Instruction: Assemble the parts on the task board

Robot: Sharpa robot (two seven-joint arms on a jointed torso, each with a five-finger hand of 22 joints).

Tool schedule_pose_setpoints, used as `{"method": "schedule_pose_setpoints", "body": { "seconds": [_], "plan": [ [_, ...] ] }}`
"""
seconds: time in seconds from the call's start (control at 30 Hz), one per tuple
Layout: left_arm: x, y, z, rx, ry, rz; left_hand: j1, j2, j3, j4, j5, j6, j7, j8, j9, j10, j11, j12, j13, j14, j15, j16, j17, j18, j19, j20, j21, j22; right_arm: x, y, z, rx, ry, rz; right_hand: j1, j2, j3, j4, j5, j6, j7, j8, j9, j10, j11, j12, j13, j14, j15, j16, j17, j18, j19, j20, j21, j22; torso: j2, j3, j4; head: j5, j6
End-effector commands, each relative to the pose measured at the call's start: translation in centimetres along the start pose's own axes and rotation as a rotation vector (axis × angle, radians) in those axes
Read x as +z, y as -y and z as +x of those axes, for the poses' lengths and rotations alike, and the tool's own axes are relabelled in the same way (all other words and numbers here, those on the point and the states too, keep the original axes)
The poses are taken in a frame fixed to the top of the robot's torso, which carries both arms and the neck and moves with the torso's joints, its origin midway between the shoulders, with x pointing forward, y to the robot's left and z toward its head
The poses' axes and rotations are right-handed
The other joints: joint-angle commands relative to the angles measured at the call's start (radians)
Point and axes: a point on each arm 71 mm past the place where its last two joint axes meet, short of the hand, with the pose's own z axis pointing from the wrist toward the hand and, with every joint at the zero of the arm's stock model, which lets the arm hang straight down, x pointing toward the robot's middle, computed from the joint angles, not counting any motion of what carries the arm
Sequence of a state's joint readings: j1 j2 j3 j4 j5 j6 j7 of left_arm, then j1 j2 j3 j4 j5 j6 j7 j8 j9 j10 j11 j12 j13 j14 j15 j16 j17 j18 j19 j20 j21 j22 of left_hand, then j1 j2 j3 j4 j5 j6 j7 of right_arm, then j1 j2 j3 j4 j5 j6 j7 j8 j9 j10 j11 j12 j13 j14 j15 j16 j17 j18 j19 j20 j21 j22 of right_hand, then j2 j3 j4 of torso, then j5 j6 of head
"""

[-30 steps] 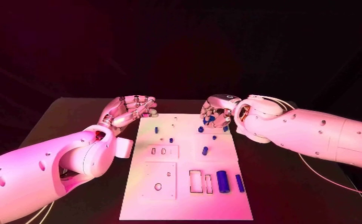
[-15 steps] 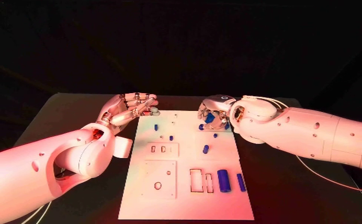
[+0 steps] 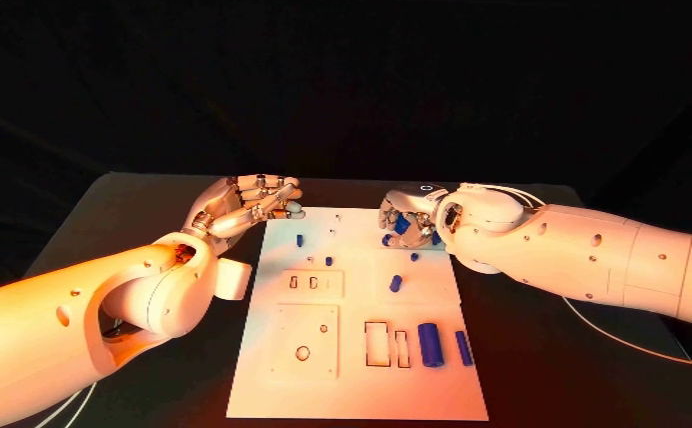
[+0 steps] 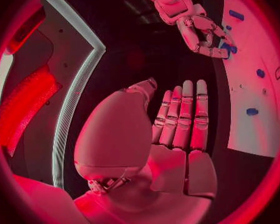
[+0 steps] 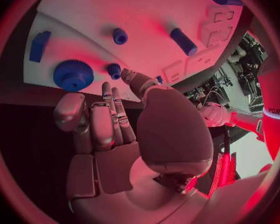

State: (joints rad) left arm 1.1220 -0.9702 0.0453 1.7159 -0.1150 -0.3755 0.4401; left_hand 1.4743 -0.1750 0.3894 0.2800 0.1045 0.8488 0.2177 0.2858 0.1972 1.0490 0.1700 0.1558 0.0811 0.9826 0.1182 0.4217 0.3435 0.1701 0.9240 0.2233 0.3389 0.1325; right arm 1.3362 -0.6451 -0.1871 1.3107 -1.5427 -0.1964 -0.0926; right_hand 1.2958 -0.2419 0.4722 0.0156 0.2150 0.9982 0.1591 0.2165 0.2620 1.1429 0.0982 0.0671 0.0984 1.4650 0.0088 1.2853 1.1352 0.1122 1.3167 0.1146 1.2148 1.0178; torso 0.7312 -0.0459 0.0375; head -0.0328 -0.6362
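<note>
The white task board (image 3: 361, 388) lies in the middle of the black table. My right hand (image 3: 408, 218) hovers over its far right corner with fingers partly curled and nothing in them. Just under the fingers are a blue gear (image 5: 72, 74), a small blue peg (image 5: 114, 70) close to the thumb tip, and a blue block (image 5: 39, 46). A blue peg (image 3: 395, 284) lies mid-board, while a thick blue cylinder (image 3: 430, 339) and a slim one (image 3: 463, 347) lie nearer me. My left hand (image 3: 248, 203) is raised at the far left corner, its fingers (image 4: 184, 114) straight and holding nothing.
Raised white blocks with slots (image 3: 310, 286) and a round hole (image 3: 303, 353) take up the board's left half. Two rectangular cut-outs (image 3: 375, 343) are beside the thick cylinder. Small blue pegs (image 3: 300, 241) stand near the far left. Black table (image 3: 173, 198) surrounds the board.
The whole picture has shifted a little, so the camera moved. Both hands keep about the same places at the board's far edge, and no part has been picked up.
</note>
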Motion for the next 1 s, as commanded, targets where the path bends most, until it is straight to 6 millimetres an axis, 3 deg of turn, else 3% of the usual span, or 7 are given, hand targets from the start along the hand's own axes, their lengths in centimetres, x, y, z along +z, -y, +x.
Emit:
{"method": "schedule_pose_setpoints", "body": {
  "seconds": [0.03,0.37,1.0],
  "plan": [
    [0.04,0.23,0.31,-0.007,-0.026,0.009,0.0,-0.009,0.007,0.001,-0.003,-0.003,0.014,-0.001,0.001,-0.006,0.0,-0.004,-0.001,-0.006,0.001,0.007,0.001,0.011,-0.002,0.004,0.003,-0.001,0.11,-0.05,0.24,-0.022,-0.023,0.004,0.011,-0.001,0.004,0.006,0.006,0.001,0.002,-0.005,0.003,0.0,0.0,-0.001,0.002,0.038,0.005,0.011,0.006,-0.011,0.007,0.001,0.011,0.01,0.004,0.0006,0.0016,0.0,0.0],
    [0.04,0.26,0.26,-0.007,-0.029,0.007,-0.001,-0.01,0.007,0.001,-0.004,-0.004,0.014,-0.001,0.001,-0.007,0.001,-0.005,-0.001,-0.007,0.001,0.008,0.002,0.011,-0.003,0.004,0.003,-0.001,0.16,0.05,0.44,-0.026,-0.033,0.009,0.015,0.005,0.031,0.012,0.006,0.011,0.003,-0.002,0.01,0.014,0.0,0.0,0.005,0.04,0.005,0.043,0.035,-0.017,0.017,0.002,0.041,0.051,0.008,-0.0002,-0.0012,0.002,0.0],
    [0.09,0.2,0.07,-0.008,-0.031,0.001,-0.002,-0.01,0.008,0.001,-0.004,-0.005,0.015,-0.001,0.002,-0.008,0.001,-0.006,-0.001,-0.009,0.002,0.009,0.003,0.011,-0.003,0.005,0.003,-0.001,0.12,-0.58,0.6,-0.015,-0.035,-0.01,0.013,0.014,0.08,0.021,0.006,0.053,-0.015,0.026,0.039,0.083,-0.02,0.023,0.019,0.041,-0.009,0.081,0.067,-0.024,0.031,-0.008,0.084,0.114,0.017,-0.0013,-0.0003,0.004,0.004]
  ]
}}
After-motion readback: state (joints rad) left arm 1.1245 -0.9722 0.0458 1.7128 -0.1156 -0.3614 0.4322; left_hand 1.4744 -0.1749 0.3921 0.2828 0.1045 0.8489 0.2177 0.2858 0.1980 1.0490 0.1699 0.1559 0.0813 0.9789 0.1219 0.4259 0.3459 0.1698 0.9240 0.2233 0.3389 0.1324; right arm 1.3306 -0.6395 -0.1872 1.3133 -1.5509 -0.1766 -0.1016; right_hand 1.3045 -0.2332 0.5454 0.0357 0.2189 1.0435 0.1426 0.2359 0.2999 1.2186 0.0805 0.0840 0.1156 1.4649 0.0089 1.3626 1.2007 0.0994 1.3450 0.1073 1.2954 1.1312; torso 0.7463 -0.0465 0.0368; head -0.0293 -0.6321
